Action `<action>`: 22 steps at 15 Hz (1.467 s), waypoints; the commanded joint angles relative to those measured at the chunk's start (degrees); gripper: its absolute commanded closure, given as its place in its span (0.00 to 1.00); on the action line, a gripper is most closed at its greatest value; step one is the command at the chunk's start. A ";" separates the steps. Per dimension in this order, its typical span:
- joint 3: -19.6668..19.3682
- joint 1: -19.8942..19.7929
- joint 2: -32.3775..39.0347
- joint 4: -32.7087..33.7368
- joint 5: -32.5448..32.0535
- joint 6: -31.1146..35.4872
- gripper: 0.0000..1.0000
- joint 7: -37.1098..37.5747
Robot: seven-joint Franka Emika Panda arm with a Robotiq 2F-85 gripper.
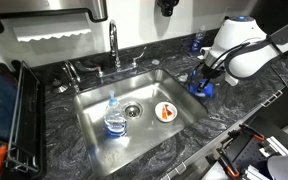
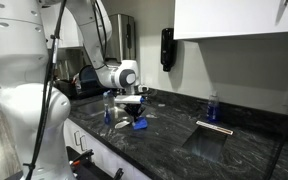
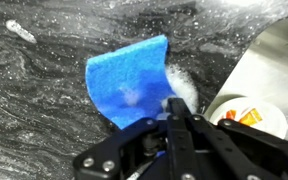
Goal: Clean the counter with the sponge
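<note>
The bright blue sponge [image 3: 129, 82] lies against the dark marbled counter [image 3: 34, 100] just beside the steel sink's edge. My gripper [image 3: 170, 104] is shut just above the sponge's near edge, fingers pressed together. White foam shows by the fingertips. In both exterior views the gripper [image 1: 205, 80] [image 2: 132, 108] points down at the counter [image 1: 244, 100] [image 2: 174, 150] with the sponge [image 1: 201, 88] [image 2: 139, 124] under it, next to the sink.
The steel sink [image 1: 174, 95] holds a clear bottle with a blue label [image 1: 115, 118] and a small white dish with orange bits [image 1: 165, 111] [image 3: 252, 117]. A faucet [image 1: 114, 45] stands behind it. A small blue bottle [image 1: 196, 42] sits at the back. A dish rack [image 1: 9, 120] stands beside the sink.
</note>
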 commanded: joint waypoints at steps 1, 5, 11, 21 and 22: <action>0.22 -0.22 2.55 0.02 -2.21 3.80 1.00 2.43; -0.50 -0.80 2.65 0.97 -4.80 4.84 1.00 3.88; -2.77 -3.13 4.31 4.11 -2.88 6.44 1.00 0.81; -3.63 -2.99 5.53 6.89 -4.04 6.18 1.00 3.16; -4.02 -2.99 5.01 7.18 -5.19 5.70 1.00 3.75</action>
